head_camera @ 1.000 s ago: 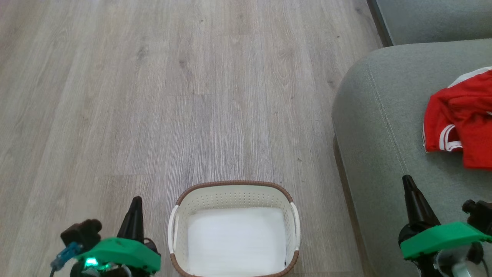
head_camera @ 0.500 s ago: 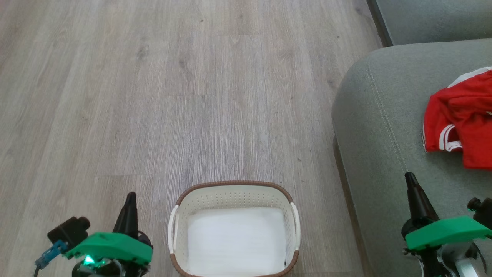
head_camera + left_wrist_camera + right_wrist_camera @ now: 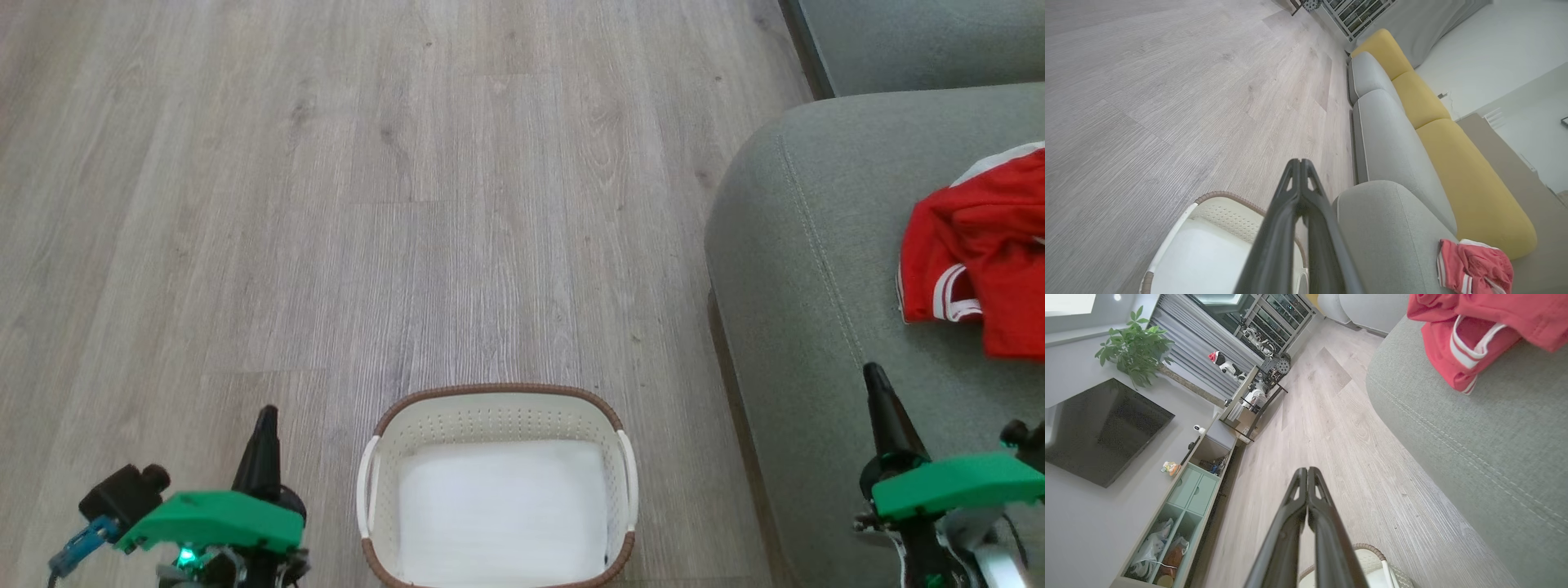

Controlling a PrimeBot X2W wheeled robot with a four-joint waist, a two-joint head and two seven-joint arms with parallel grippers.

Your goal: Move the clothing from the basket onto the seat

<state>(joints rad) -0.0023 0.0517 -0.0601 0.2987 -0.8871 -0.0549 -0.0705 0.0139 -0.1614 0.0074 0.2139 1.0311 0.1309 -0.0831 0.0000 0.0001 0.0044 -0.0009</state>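
Red, thin and shiny: the clothing (image 3: 976,253) lies crumpled on the grey seat (image 3: 816,245), well apart from the basket (image 3: 498,389).

Head view: the basket stands on the wood-plank floor (image 3: 326,204), near the seat's rounded corner. Its white bottom shows, with no red in it. To its left hangs the left gripper (image 3: 265,412); the right gripper (image 3: 872,374) hangs over the seat's near edge. Both sets of jaws are clenched, grasping nothing.

Left wrist view: dark fingers pressed together above the basket rim. A long sofa runs off, with grey seats and yellow back cushions (image 3: 1429,106).

Right wrist view: fingers pressed tip to tip, a white-striped hem of the clothing lying nearest. A television (image 3: 1102,433), potted plant (image 3: 1135,351) and green cabinet (image 3: 1186,494) line the far wall.

Judgement: the fabric is light, limp and slippery. Pinch a bunched fold or the striped hem, not a flat patch. The task does not look done.
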